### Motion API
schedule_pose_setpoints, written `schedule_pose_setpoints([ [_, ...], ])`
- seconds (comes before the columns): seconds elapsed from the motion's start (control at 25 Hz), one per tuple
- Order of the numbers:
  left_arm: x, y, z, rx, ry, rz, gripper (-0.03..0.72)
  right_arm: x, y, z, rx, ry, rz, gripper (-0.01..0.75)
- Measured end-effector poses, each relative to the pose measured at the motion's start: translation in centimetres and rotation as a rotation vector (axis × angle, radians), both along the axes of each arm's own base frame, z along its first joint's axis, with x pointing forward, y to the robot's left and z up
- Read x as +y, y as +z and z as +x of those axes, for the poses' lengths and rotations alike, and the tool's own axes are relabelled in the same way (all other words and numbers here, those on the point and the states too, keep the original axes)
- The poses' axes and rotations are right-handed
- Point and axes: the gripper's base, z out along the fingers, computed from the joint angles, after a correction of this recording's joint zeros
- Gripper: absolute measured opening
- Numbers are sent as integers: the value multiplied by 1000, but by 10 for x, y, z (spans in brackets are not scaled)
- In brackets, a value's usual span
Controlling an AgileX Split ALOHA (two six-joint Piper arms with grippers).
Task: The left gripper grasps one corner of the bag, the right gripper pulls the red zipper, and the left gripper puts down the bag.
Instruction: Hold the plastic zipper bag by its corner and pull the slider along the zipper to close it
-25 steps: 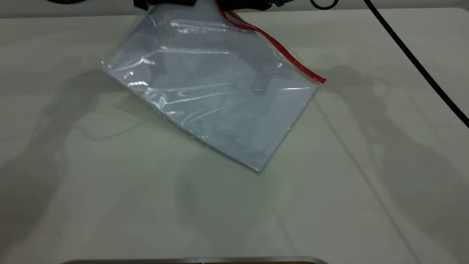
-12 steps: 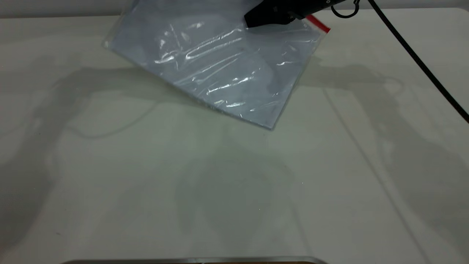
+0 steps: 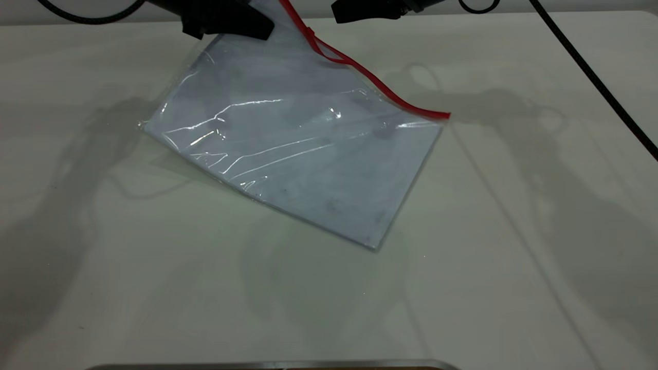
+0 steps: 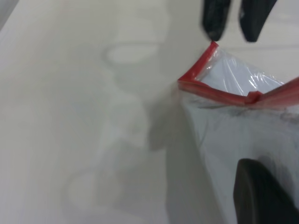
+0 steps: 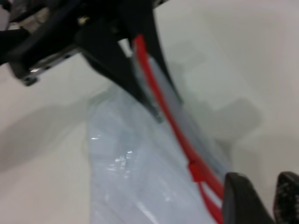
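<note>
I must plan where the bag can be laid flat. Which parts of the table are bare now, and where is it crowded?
The table is bare in front of the bag down to the near edge, and on both sides of it. It is crowded at the far edge: the left gripper holds the bag's corner, the red zipper hangs there, and the right gripper with its cable.

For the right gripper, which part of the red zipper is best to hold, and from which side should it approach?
Probably the small slider tab on the red zipper: it is the only raised part on a thin strip. The left gripper holds the bag up by its corner, so the strip hangs free above the table. The right gripper, beside the strip and open, could pinch the tab from its own side.
</note>
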Motion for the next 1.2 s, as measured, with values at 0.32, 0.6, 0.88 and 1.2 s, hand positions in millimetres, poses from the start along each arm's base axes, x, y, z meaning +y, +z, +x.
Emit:
schedule_pose_setpoints([
  [0.32, -3, 0, -1, -14, -19, 0, 50, 25, -13, -9, -4, 32, -25, 402],
  [0.6, -3, 0, -1, -13, -20, -3, 50, 28, -13, -8, -6, 10, -19, 404],
  [0.88, -4, 1, 0, -10, -6, -22, 50, 29, -15, -8, 1, 1, -10, 315],
  [1.2, -4, 2, -1, 3, -8, -43, 50, 27, -15, -8, -16, 24, -11, 36],
])
